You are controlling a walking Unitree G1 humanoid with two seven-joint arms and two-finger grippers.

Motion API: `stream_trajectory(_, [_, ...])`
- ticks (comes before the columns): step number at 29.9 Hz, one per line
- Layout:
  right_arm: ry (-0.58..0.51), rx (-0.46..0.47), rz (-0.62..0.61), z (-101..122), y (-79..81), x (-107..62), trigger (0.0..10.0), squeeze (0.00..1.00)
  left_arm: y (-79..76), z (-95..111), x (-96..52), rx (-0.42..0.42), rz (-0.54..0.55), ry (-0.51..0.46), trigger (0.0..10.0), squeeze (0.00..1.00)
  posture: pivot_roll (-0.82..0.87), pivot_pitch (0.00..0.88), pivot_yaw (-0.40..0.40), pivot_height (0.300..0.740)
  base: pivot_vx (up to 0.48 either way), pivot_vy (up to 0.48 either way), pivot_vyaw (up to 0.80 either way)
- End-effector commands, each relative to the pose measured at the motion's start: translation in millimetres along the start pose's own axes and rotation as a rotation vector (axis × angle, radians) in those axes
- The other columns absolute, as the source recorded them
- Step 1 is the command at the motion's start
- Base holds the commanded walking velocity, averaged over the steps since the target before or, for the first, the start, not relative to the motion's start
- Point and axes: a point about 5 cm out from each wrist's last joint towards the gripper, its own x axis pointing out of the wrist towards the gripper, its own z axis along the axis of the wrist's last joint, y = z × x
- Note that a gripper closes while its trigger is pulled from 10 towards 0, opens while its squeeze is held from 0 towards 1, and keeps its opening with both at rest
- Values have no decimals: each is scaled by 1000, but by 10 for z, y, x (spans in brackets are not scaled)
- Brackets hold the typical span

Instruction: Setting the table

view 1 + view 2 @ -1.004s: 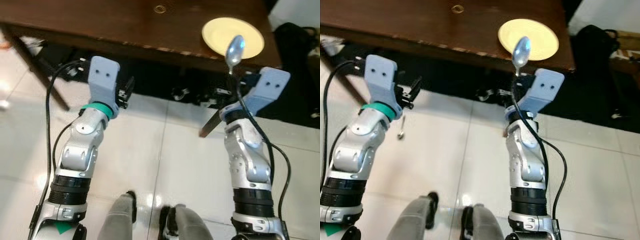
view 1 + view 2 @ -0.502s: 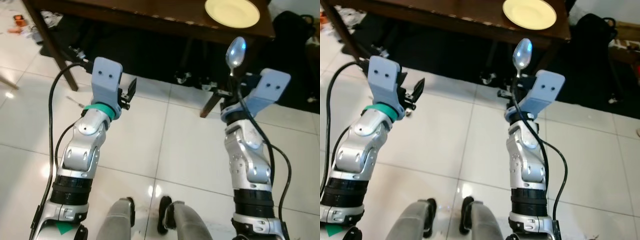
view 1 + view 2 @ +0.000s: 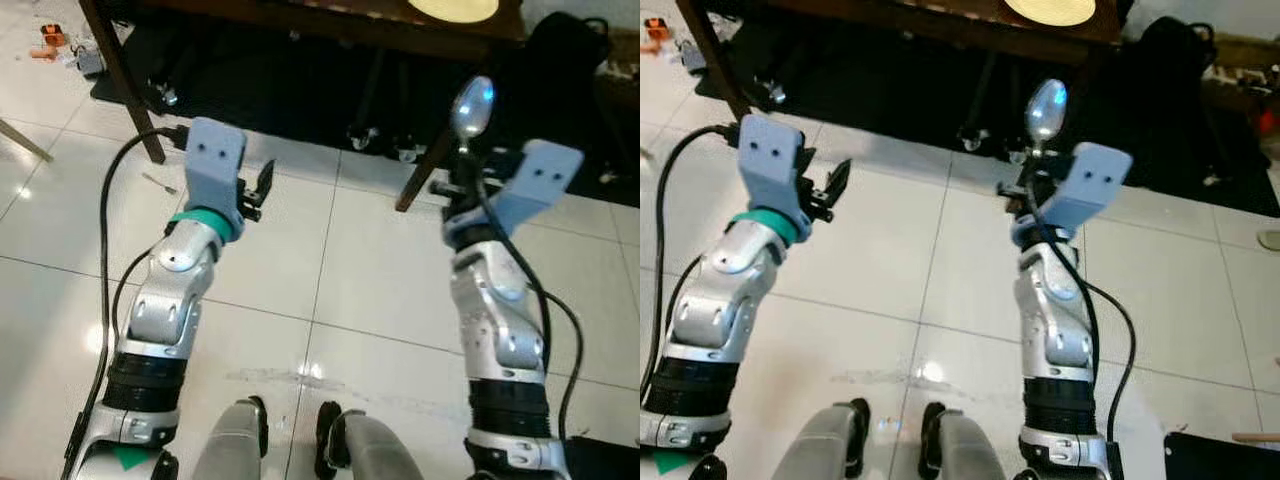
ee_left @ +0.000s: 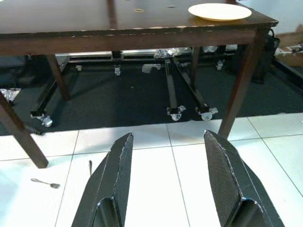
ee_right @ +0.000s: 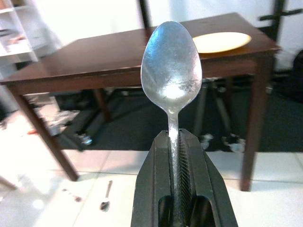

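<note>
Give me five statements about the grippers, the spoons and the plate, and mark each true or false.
1. The right gripper is shut on a spoon with its bowl pointing up. True.
2. The left gripper holds a fork. False: its fingers are open with nothing between them.
3. The yellow plate sits on the brown table. True.
4. The plate lies on the floor tiles. False: it is on the table, near a corner.
5. A second spoon lies on the white floor. True.

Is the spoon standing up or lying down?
Standing up. The spoon points bowl-up, its handle pinched between the right gripper's fingers.
</note>
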Motion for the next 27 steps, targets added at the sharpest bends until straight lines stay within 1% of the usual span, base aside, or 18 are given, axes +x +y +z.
stream_trajectory(1, [-4,-15,-3,14,-38,-20,10000,0,-22,-49,-9,-12,-2,25,10000,0,191,145,1,740,0,0,788])
stream_trajectory(27, [1,-10,92,1,55,-51,10000,0,-8,-87,3,9,60,54,10000,0,189,139,-1,740,0,0,783])
